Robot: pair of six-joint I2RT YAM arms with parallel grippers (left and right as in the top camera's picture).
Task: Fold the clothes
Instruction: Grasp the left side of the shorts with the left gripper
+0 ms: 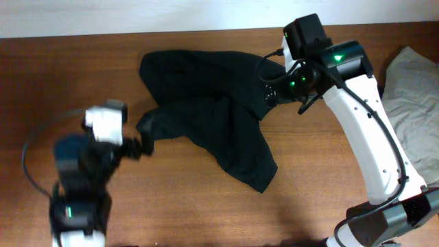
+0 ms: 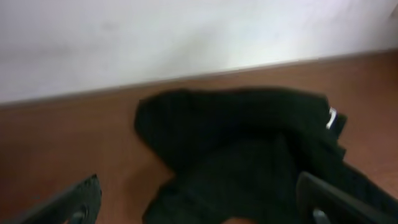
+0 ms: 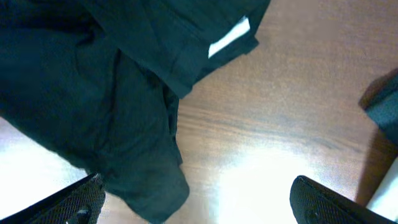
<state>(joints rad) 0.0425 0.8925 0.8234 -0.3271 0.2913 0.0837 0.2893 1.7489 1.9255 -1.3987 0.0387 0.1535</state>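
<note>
The black shorts (image 1: 206, 110) lie spread and rumpled on the wooden table, one part trailing toward the front (image 1: 254, 168). My left gripper (image 1: 145, 135) is at the shorts' left edge. In the left wrist view it (image 2: 199, 208) is open, with black fabric (image 2: 249, 155) lying between and ahead of its fingers. My right gripper (image 1: 276, 92) is at the shorts' right edge. In the right wrist view it (image 3: 196, 202) is open, with a fold of the shorts (image 3: 124, 124) beside its left finger. A small white mark (image 3: 229, 37) shows on the fabric, and also in the left wrist view (image 2: 331, 118).
A light grey cloth (image 1: 415, 103) lies at the table's right edge. A white wall (image 2: 186, 37) runs behind the table's far edge. Bare wood (image 1: 206, 206) lies in front of the shorts.
</note>
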